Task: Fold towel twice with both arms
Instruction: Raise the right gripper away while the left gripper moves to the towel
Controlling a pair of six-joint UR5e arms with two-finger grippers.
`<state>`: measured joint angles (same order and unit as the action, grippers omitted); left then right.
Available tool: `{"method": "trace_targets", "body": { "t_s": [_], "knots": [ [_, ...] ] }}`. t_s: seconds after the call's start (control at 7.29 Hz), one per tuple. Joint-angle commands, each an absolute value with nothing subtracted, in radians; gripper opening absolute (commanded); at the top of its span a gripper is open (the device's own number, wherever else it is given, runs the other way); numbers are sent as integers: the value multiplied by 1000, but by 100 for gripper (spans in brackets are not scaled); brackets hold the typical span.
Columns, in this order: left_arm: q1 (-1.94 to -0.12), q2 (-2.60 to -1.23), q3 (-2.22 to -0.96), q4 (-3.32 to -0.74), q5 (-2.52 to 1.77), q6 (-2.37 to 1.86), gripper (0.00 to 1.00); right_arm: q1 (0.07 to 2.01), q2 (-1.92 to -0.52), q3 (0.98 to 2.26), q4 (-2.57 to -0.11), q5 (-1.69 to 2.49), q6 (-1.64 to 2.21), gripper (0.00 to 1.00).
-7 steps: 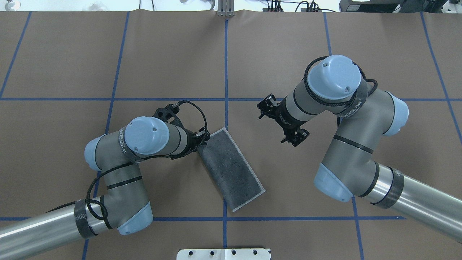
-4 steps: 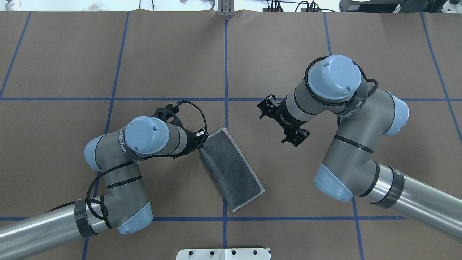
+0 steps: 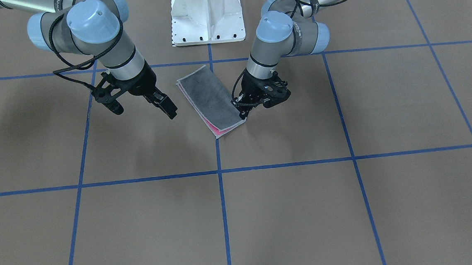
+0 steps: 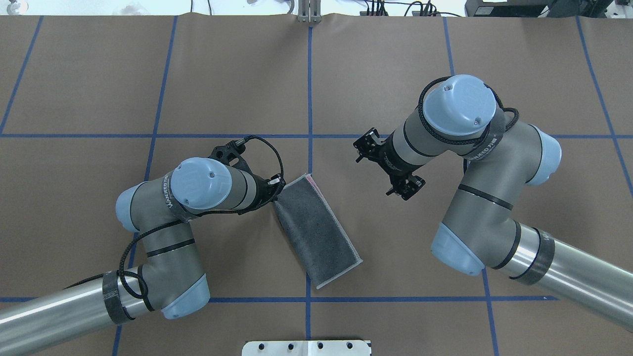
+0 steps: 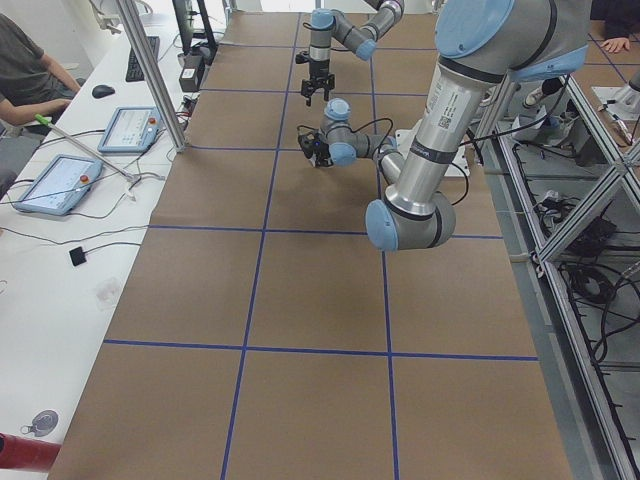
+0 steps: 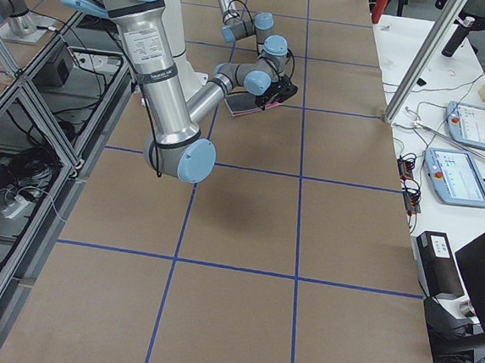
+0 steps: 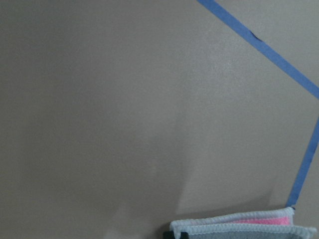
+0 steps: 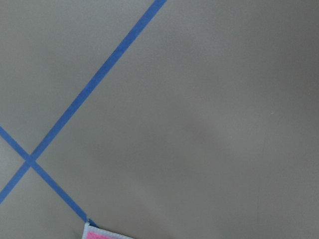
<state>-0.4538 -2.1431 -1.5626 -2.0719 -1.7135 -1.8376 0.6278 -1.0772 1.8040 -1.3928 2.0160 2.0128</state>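
The towel [image 3: 210,97] lies folded in a long strip, dark grey face up, slanting across the table's middle line [image 4: 316,230]. My left gripper [image 3: 243,113] is shut on the strip's far corner on my left side and holds the top layer a little raised, so pink shows between the layers [image 7: 259,219]. In the overhead view this gripper is mostly hidden under its wrist. My right gripper [image 3: 143,109] is open and empty, above the table to the towel's right [image 4: 385,165], apart from it. Its wrist view shows only a towel corner [image 8: 102,234].
The white pedestal base [image 3: 207,16] stands at the near edge behind the towel. Blue tape lines [image 4: 310,99] grid the brown table cover. Tablets and cables [image 5: 60,180] lie on a side bench beyond the far edge.
The towel's far left corner has lifted slightly in my left gripper, and a pink strip now shows along the far short edge. Both arms have barely moved.
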Motion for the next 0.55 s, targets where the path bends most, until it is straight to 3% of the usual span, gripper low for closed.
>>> {"method": "trace_targets", "body": {
  "t_s": [0.0,0.41],
  "knots": [
    [-480,-2175,-1549,-2079,-1683,-1763,0,632,-1080,1804,-1393,2017,2013,100],
    [-534,-2320,-1308,-2238,-1663,-1755,0,647,-1095,1810,-1393,2023,2013,100]
  ]
}}
